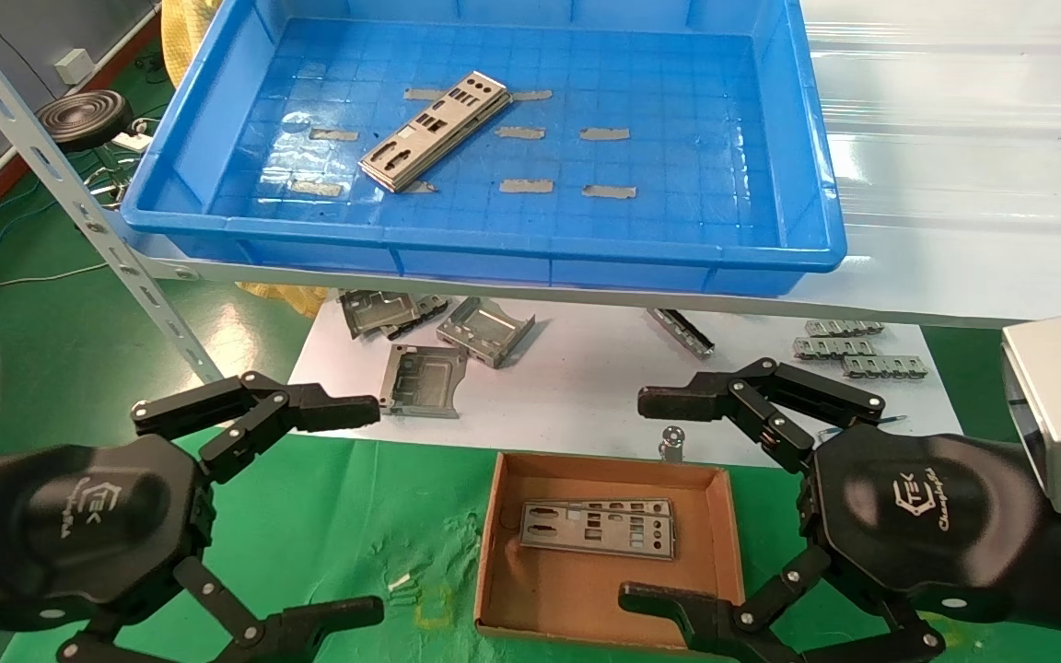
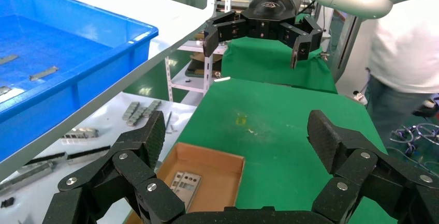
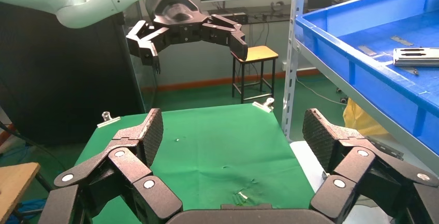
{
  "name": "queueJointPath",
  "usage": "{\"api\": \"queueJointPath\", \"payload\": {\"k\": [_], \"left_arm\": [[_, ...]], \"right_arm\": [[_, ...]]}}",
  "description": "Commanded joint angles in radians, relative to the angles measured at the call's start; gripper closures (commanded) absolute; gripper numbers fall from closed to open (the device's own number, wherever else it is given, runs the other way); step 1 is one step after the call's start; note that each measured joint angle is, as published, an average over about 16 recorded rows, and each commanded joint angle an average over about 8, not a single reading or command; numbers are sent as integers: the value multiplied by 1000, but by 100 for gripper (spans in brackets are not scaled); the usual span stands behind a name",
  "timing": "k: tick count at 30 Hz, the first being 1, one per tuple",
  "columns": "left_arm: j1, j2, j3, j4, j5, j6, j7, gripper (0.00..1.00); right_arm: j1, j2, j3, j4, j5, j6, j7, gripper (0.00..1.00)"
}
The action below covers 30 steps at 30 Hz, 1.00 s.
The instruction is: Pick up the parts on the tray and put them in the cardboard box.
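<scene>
A stack of silver-grey parts lies slanted on the floor of the blue tray, which sits on a raised shelf. The same stack shows in the right wrist view. The brown cardboard box rests on the green cloth below, with parts lying flat inside; they also show as parts in the box. My left gripper hangs open at the lower left over the cloth. My right gripper hangs open at the box's right side. Both hold nothing.
Small grey tape strips dot the tray floor. Boxy folded metal brackets and small connector pieces lie on the white sheet under the shelf. A slanted metal shelf post runs at the left.
</scene>
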Motion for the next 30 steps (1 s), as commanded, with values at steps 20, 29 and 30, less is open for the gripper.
{"api": "queueJointPath", "payload": {"k": [20, 29, 30], "left_arm": [[0, 0, 0, 0, 0, 0, 0, 0], [0, 0, 0, 0, 0, 0, 0, 0], [0, 0, 0, 0, 0, 0, 0, 0]], "right_arm": [[0, 0, 0, 0, 0, 0, 0, 0], [0, 0, 0, 0, 0, 0, 0, 0], [0, 0, 0, 0, 0, 0, 0, 0]]}}
